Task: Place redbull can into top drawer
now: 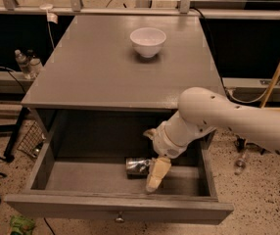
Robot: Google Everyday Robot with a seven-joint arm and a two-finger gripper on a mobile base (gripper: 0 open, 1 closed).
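The redbull can [138, 165], slim and silver, lies on its side on the floor of the open top drawer [57, 205], near the middle. My gripper [152, 155] reaches down into the drawer from the right on the white arm. Its fingers are spread apart. The near tan finger [157, 174] points down just right of the can's end, and the far finger sits behind and above the can. The drawer's knob [119, 218] shows at the centre of the front panel.
A white bowl [148, 41] stands at the back of the grey cabinet top [91, 67]. Bottles [26, 62] stand on a ledge and a wire basket [31, 140] on the floor at the left. A wooden stick [277, 72] leans at the right.
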